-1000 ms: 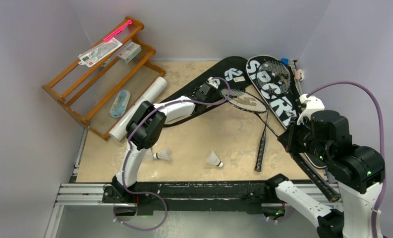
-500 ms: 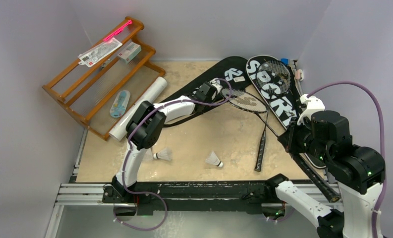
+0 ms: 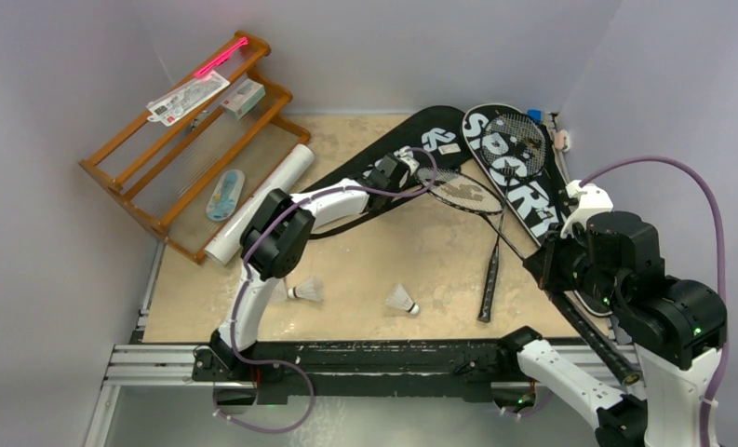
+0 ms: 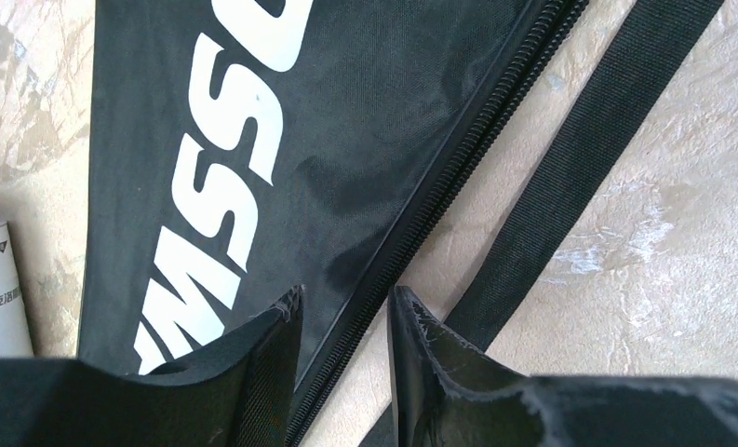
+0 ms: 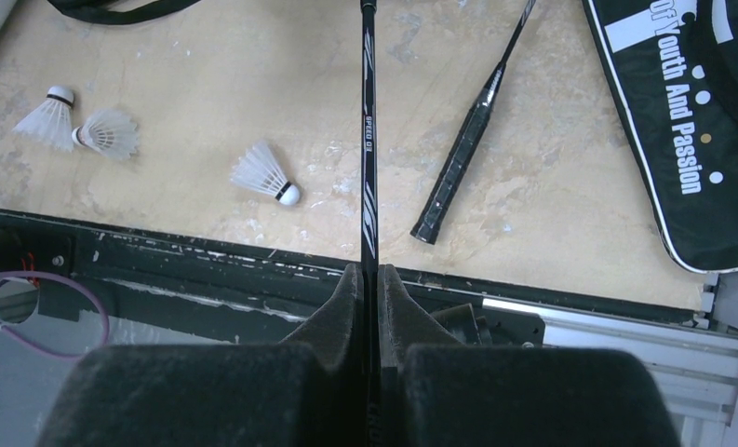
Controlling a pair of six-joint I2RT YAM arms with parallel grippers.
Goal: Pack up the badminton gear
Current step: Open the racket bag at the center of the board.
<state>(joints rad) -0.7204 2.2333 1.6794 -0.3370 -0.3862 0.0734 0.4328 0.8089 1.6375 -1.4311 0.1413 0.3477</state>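
Note:
A black bag (image 3: 436,126) with white lettering lies aslant at the back centre. My left gripper (image 3: 395,171) is low over it. In the left wrist view its fingers (image 4: 276,326) stand a little apart, astride the bag's (image 4: 253,140) zipper edge (image 4: 439,186), with a black strap (image 4: 588,158) beside it. My right gripper (image 3: 543,265) is shut on the shaft of a racket (image 5: 369,140), whose head (image 3: 458,189) is near the left gripper. A second racket (image 3: 489,279) lies with its head on the second bag (image 3: 532,200). Shuttlecocks (image 3: 304,291) (image 3: 402,300) lie near the front. The white tube (image 3: 258,205) lies by the rack.
The orange wooden rack (image 3: 127,177) stands at the back left with a carton (image 3: 242,98) and a pink-edged card (image 3: 188,96) on it. Grey walls close in left, back and right. The metal rail (image 3: 160,358) runs along the near edge.
My left gripper has edged slightly to the right along the bag. My right arm has sunk a little with the racket still in its grip.

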